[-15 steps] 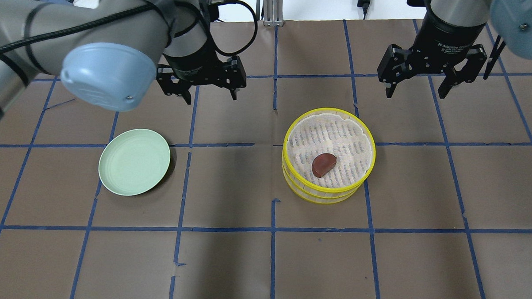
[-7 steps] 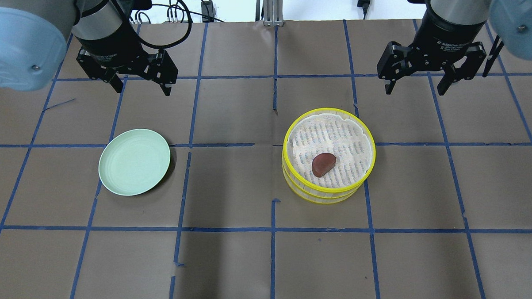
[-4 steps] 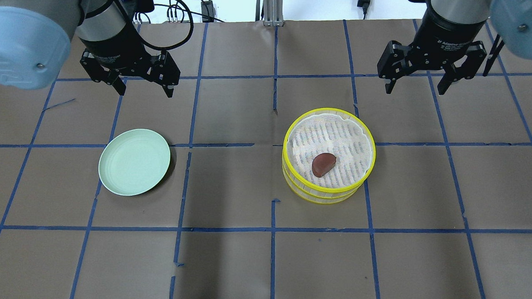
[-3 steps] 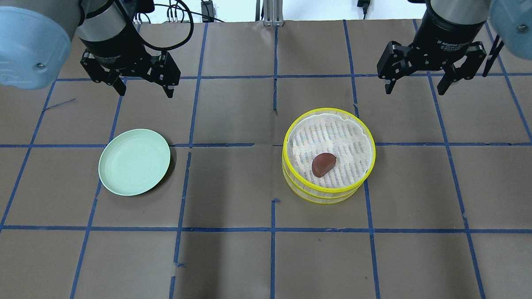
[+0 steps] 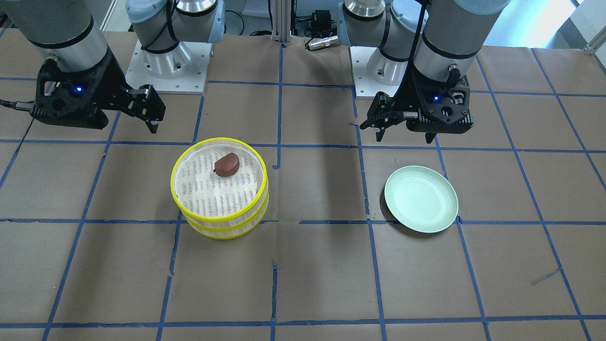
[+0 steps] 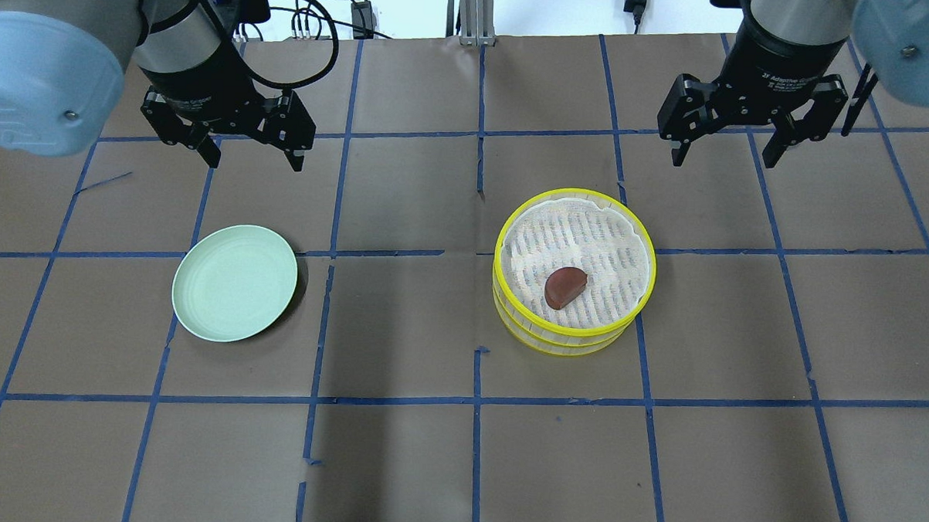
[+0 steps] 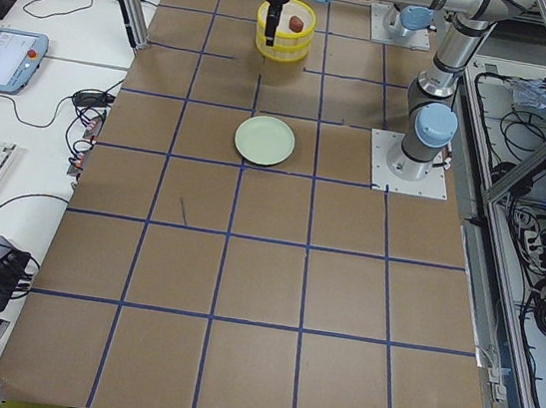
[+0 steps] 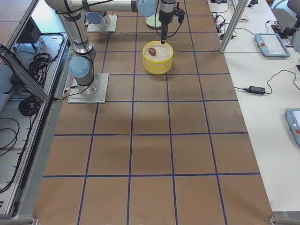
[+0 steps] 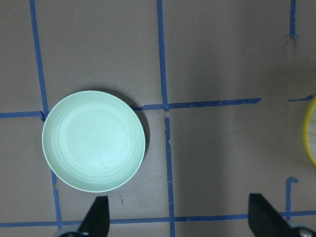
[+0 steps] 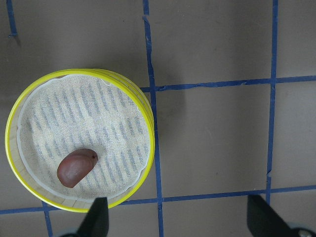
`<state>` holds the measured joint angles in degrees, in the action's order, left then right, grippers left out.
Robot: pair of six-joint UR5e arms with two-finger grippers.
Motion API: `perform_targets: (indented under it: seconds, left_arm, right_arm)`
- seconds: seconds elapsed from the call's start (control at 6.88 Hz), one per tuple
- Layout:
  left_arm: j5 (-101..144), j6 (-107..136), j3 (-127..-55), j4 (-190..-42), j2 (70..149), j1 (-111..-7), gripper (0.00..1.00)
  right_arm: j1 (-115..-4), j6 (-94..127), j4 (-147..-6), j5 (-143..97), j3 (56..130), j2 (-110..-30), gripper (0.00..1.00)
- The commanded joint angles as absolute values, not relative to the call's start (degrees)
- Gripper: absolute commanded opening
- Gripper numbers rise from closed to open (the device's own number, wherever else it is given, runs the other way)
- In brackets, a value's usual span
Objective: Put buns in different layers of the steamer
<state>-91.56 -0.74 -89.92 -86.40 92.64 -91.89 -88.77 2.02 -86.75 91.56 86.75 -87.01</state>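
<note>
Two yellow-rimmed steamer layers stand stacked right of centre; the top layer (image 6: 504,239) sits on the lower layer (image 6: 554,346). The reddish-brown bun (image 6: 565,287) lies on the top layer's liner, also in the right wrist view (image 10: 76,167) and the front view (image 5: 227,164). The white bun is not visible in any view. My left gripper (image 6: 252,151) is open and empty, held high behind the plate. My right gripper (image 6: 727,150) is open and empty, behind and to the right of the stack.
A pale green plate (image 6: 234,282) lies empty on the left half of the table, also in the left wrist view (image 9: 94,140). Brown paper with blue tape lines covers the table. The robot bases stand at the back edge.
My left arm has swung from the table's middle back to the far left, behind the plate, and is now nearly still. The right arm, steamer and bun have not moved.
</note>
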Motion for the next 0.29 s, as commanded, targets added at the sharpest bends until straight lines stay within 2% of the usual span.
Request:
perform_targets:
  seconds: [0.0,0.15]
  left_arm:
    - [-91.5,-0.7,-90.1,-86.4,92.6,-92.0,1.00]
    - [-91.5,-0.7,-90.2,-86.5,92.6,-92.0,1.00]
  right_arm:
    - [-88.8,2.0,-86.7,91.5,86.9,-87.0,1.00]
    - [-88.8,2.0,-86.7,91.5,86.9,-87.0,1.00]
